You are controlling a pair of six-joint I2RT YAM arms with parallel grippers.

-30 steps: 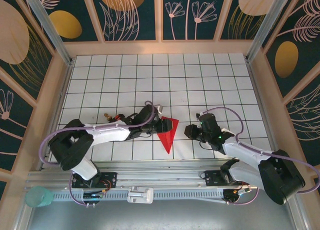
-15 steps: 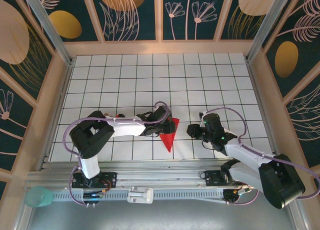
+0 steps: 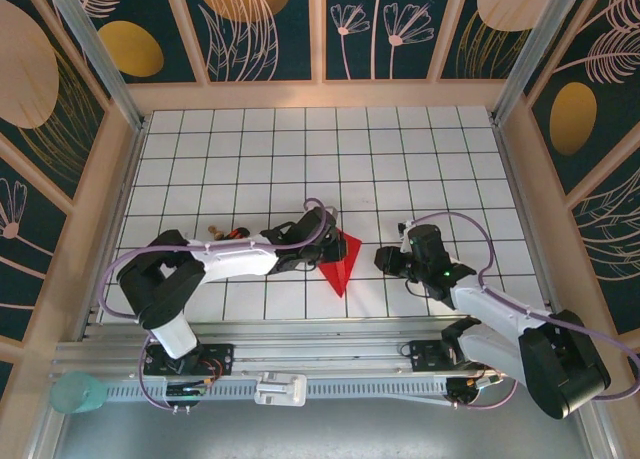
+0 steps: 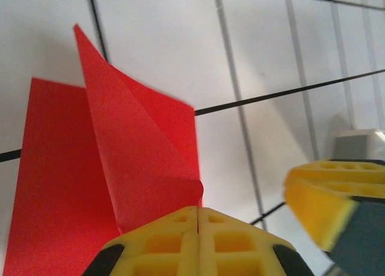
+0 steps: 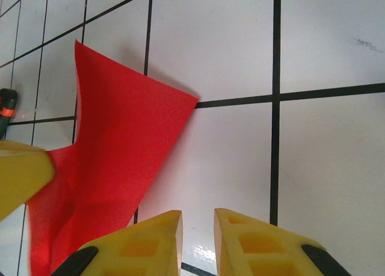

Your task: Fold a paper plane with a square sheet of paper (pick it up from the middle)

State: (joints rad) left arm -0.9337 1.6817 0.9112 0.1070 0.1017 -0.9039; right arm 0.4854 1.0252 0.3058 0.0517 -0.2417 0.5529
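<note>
The square sheet of paper is a creased red shape on the white grid table, tapering to a point toward the near edge, roughly a paper plane form. My left gripper is at its left side. In the left wrist view its yellow jaws are pressed together on a raised flap of the paper, which stands up off the flat layer. My right gripper sits just right of the paper. Its fingers stand a narrow gap apart over bare tile, with the paper up and to their left.
Wooden rails and patterned walls close in the table on three sides. A teal cup sits off the table at the near left corner. Both arm bases are on the metal rail at the near edge. The far tiles hold nothing.
My left gripper has closed onto the paper's left flap, and its arm has shifted. The paper has turned and lifted slightly. The right gripper has barely moved.
</note>
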